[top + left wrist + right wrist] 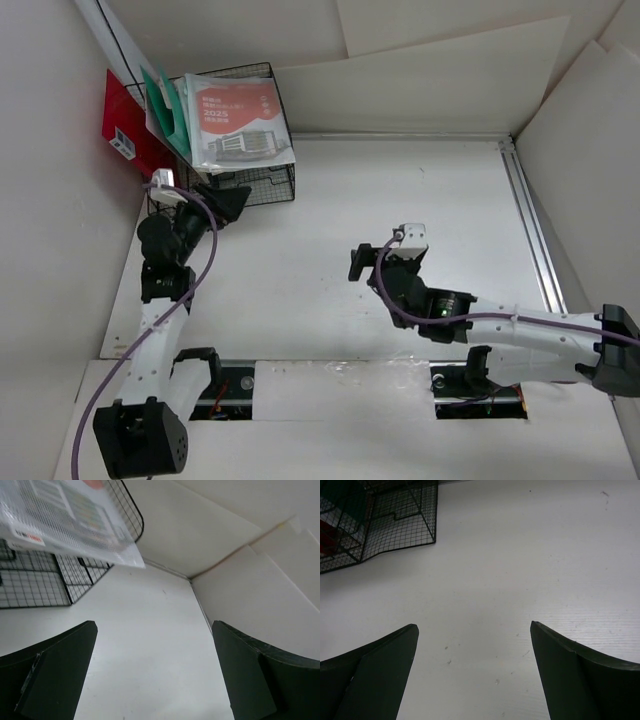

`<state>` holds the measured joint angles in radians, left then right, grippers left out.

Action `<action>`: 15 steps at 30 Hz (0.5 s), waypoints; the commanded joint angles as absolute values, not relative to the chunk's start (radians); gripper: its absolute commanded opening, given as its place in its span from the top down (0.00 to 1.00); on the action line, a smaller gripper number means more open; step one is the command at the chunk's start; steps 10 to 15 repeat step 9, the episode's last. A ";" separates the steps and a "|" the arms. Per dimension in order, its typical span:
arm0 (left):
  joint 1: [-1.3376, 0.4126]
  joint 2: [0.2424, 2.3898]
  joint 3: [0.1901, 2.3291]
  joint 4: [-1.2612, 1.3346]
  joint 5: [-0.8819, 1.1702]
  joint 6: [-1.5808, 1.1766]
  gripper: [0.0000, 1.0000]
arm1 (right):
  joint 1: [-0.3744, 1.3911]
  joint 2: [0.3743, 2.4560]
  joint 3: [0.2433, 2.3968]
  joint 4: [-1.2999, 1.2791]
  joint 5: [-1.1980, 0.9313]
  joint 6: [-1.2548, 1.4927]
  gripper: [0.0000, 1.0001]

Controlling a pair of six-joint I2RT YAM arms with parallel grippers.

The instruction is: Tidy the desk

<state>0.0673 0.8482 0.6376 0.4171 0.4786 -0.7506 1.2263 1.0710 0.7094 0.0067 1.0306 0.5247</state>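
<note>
Desk (400,210), matte white, spreads under both sets of jaws, and bare tabletop shows in the gap between each pair of fingers in your wrist views.

Your left gripper (228,200) is spread as wide as it goes and has hold of nothing. Ahead of its jaws and off to their left sits the black wire basket (45,580). From overhead, the basket's near corner is just beside the fingers. A booklet (65,515) in a clear sleeve leans out over the basket's rim, above and ahead of the left finger. Straight ahead of these jaws the desk runs to the corner where the upright white boards (210,525) meet. A purple cable (205,250) loops along the arm behind the jaws.

Your right gripper (474,627) is just as wide apart, with nothing between its fingers. It sits over the middle of the desk, well apart from the basket, which shows far ahead and to the left of its jaws. Through the mesh there you can make out something red and something green. From overhead these are a red folder (125,115) and a green folder (165,105), standing at the basket's left side beside the booklet. I cannot tell whether the red one stands inside the mesh or just outside it. The thin metal rail (530,230) runs along the desk's edge behind and to the right of these jaws, well apart from them.

Neither pair of fingertips touches the tabletop.
</note>
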 commanded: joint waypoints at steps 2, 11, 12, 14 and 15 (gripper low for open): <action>0.069 0.819 0.523 0.646 0.660 -0.807 0.00 | 1.190 1.085 0.816 -0.118 0.988 0.638 0.00; 0.069 0.801 0.449 0.811 0.727 -0.881 0.00 | 1.138 1.154 0.906 -0.281 0.999 0.718 0.00; 0.069 0.801 0.449 0.811 0.727 -0.881 0.00 | 1.138 1.154 0.906 -0.281 0.999 0.718 0.00; 0.069 0.801 0.449 0.811 0.727 -0.881 0.00 | 1.138 1.154 0.906 -0.281 0.999 0.718 0.00; 0.069 0.801 0.449 0.811 0.727 -0.881 0.00 | 1.138 1.154 0.906 -0.281 0.999 0.718 0.00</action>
